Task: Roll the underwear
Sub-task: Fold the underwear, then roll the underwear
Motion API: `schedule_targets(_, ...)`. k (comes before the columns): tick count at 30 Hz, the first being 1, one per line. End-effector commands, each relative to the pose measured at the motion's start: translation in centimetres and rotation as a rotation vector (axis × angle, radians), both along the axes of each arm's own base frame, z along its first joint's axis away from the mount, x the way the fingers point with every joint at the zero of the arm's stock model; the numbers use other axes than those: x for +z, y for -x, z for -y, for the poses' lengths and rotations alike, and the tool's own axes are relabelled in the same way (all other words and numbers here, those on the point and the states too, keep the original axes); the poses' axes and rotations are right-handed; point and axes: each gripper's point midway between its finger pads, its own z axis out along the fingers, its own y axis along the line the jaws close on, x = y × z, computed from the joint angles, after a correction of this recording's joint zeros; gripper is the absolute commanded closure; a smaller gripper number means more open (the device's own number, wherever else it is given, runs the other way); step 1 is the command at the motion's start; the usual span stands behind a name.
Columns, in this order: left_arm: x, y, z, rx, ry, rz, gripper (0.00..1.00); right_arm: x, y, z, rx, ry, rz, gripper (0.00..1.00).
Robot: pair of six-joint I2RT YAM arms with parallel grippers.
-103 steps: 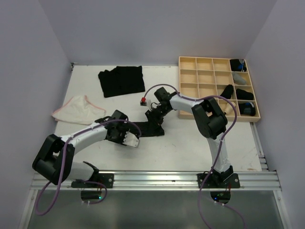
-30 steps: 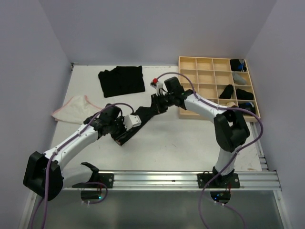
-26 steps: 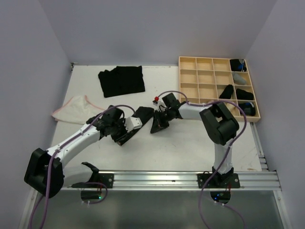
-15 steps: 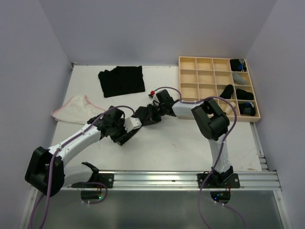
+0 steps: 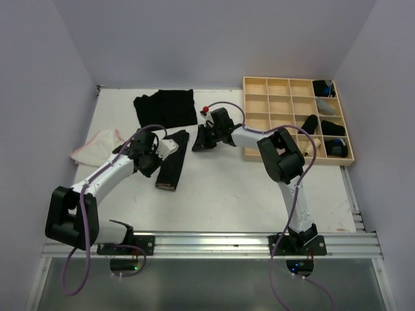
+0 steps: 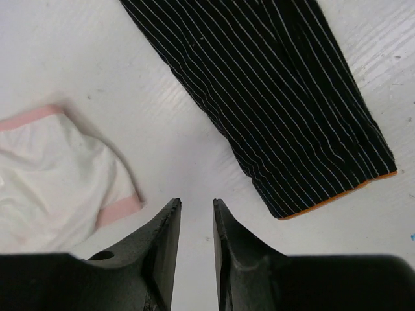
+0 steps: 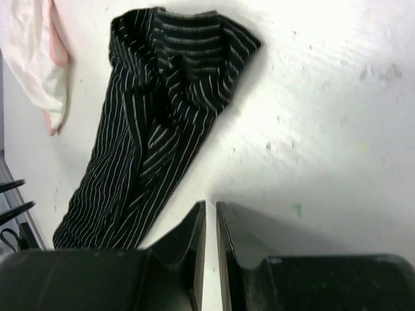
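A black pin-striped underwear lies flat on the table, folded into a long narrow strip; it also shows in the left wrist view and the right wrist view. My left gripper sits just left of the strip, jaws a narrow gap apart and empty. My right gripper is right of the strip's far end, shut and empty. A whitish underwear with pink edging lies at the left. A pile of black underwear lies at the back.
A pale wooden grid tray stands at the back right, with dark rolls in its right-hand cells. Walls close the table on the left, back and right. A metal rail runs along the near edge.
The striped underwear, on the table between both grippers before, now lies as a long strip on the table. Both grippers have let go. The left moved back-left, the right moved back.
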Motion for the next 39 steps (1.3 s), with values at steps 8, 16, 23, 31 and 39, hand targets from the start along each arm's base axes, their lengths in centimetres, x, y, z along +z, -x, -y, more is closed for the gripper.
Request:
schedule_targets(8, -3.6, 0.7, 2.7, -0.107, 0.006, -0.129, 0.74, 5.5, 8.2, 2.4, 0.094, -0.08, -0.061, 0.84)
schedule_targets(16, -0.2, -0.8, 3.7, -0.059, -0.021, 0.027, 0.71, 6.4, 11.2, 2.5, 0.106, -0.18, -0.134, 0.86)
schedule_targets(23, 5.5, -1.0, 8.3, -0.097, 0.218, 0.038, 0.64, 6.9, 12.1, 0.5, 0.09, -0.359, -0.255, 0.86)
schedule_targets(31, 2.8, 1.1, 10.6, -0.041, 0.236, -0.099, 0.53, 6.4, 13.3, -2.1, 0.066, -0.436, -0.38, 0.85)
schedule_targets(39, 1.6, 2.3, 11.1, -0.029, 0.184, -0.112, 0.53, 2.9, 15.7, -2.7, 0.079, -0.295, -0.412, 0.88)
